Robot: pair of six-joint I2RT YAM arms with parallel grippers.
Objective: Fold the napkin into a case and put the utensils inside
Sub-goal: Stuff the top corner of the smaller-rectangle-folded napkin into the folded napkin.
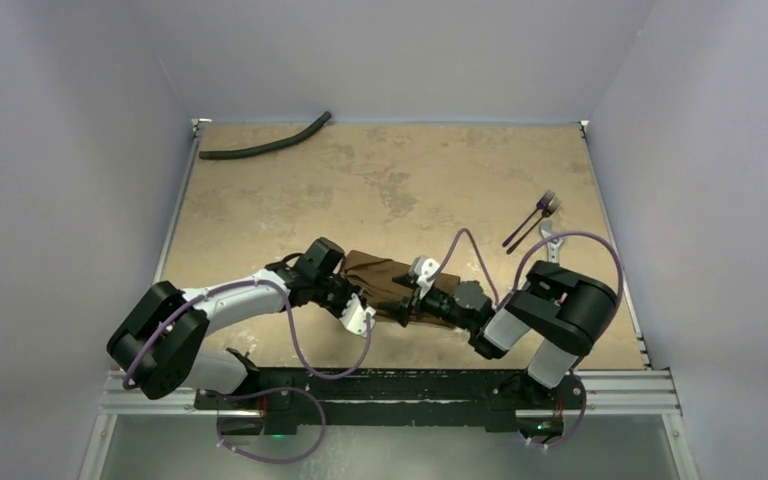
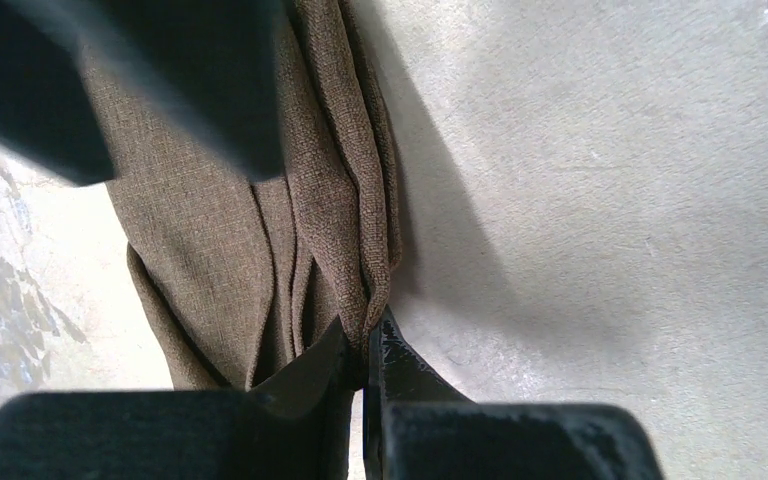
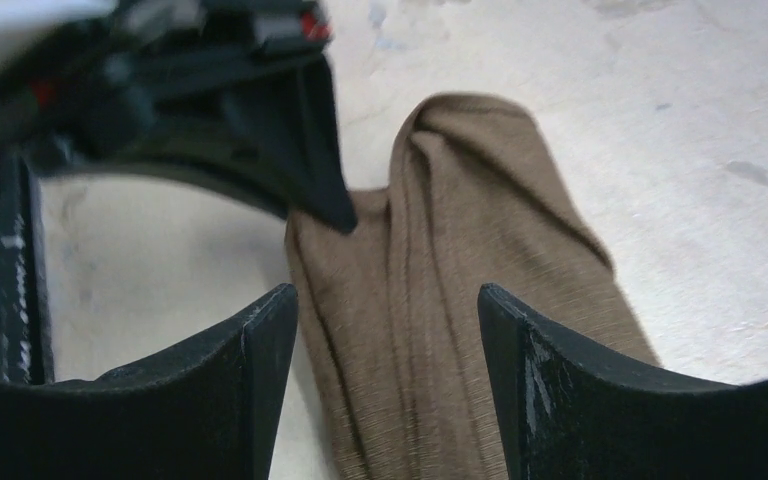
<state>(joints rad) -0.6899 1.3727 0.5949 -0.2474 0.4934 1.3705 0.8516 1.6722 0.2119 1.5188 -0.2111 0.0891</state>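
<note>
The brown napkin lies bunched into long folds near the table's front middle. My left gripper is at its near-left edge, and the left wrist view shows that gripper shut on a fold of the napkin. My right gripper comes in from the right. In the right wrist view it stands open over the napkin, with cloth between the jaws but not pinched. The utensils, dark purplish, lie far right on the table, away from both grippers.
A long black curved hose lies at the back left corner. A pale piece lies just beside the utensils. The tan table has raised rails along its edges. Purple cables loop off both arms.
</note>
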